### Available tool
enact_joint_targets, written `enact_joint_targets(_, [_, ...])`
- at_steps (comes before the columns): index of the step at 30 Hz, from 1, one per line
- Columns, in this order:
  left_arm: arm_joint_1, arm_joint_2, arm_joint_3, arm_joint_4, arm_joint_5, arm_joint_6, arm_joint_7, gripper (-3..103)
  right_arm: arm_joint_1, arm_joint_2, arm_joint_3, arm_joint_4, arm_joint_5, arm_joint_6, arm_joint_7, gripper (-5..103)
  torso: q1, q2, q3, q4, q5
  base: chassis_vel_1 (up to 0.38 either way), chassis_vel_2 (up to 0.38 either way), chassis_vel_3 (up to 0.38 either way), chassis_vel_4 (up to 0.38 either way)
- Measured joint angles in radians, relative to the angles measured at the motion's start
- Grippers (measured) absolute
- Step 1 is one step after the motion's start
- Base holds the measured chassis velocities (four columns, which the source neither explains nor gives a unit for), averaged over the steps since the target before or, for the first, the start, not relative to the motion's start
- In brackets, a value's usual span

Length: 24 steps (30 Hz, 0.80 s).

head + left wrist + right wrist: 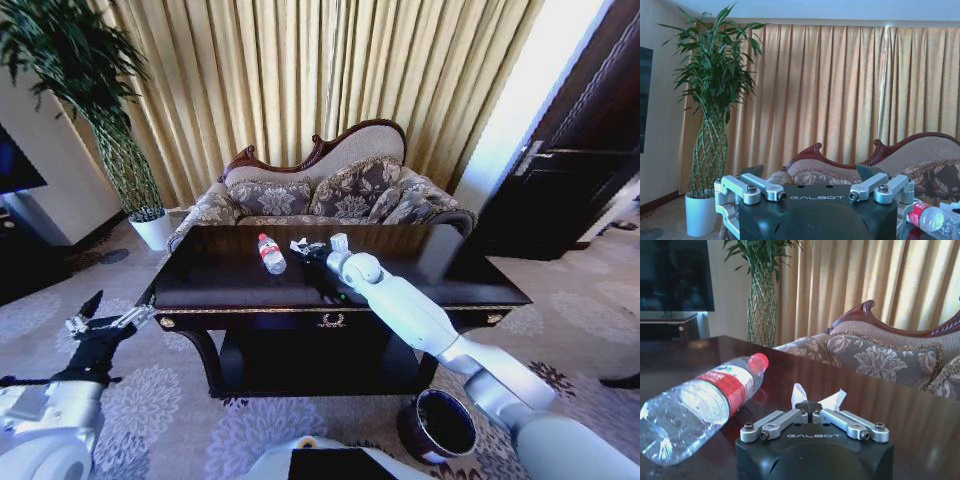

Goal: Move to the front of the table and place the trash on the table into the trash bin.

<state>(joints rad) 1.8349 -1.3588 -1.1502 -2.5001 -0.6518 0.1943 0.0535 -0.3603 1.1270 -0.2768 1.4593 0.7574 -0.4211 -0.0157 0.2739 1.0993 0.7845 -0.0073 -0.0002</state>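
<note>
On the dark glossy table (230,285) lies a clear plastic bottle (271,254) with a red-white label, also seen on its side in the right wrist view (705,400) and at the edge of the left wrist view (932,220). Just right of it, my right gripper (314,251) rests low over the tabletop, shut (809,409) on a piece of crumpled white paper (799,394) that pokes out past the fingertips. The dark round trash bin (437,425) stands on the carpet at the table's front right, under my right arm. My left gripper (100,315) hangs open (810,175) left of the table, holding nothing.
A patterned sofa (330,195) stands right behind the table, with curtains beyond. A tall plant in a white pot (152,230) is at the back left, a dark door (570,170) at the right. Patterned carpet surrounds the table.
</note>
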Motion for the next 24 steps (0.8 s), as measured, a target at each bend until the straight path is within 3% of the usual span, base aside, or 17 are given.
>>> enact_joint_targets(4, [-0.001, 0.001, 0.004, 0.0, 0.0, 0.0, -0.001, 100, -0.002, -0.008, 0.016, 0.016, 0.0, 0.0, 0.0, 0, 0.0, 0.0, 0.0, 0.0001, 0.0, 0.0, 0.0, 0.0, 0.0])
enact_joint_targets(12, [-0.001, -0.001, 0.011, 0.0, 0.001, 0.001, -0.002, 100, -0.069, -0.096, 0.112, 0.133, 0.002, 0.0, 0.004, 0, 0.0, 0.0, 0.0, 0.0, -0.0001, 0.0, 0.0, 0.0, 0.0])
enact_joint_targets(24, [0.002, 0.018, 0.03, 0.0, 0.005, 0.001, -0.003, 100, -0.362, -0.208, 0.394, 0.29, 0.004, 0.035, 0.028, 0, 0.0, 0.0, 0.0, -0.0002, 0.0003, 0.0, 0.0, 0.0, 0.0])
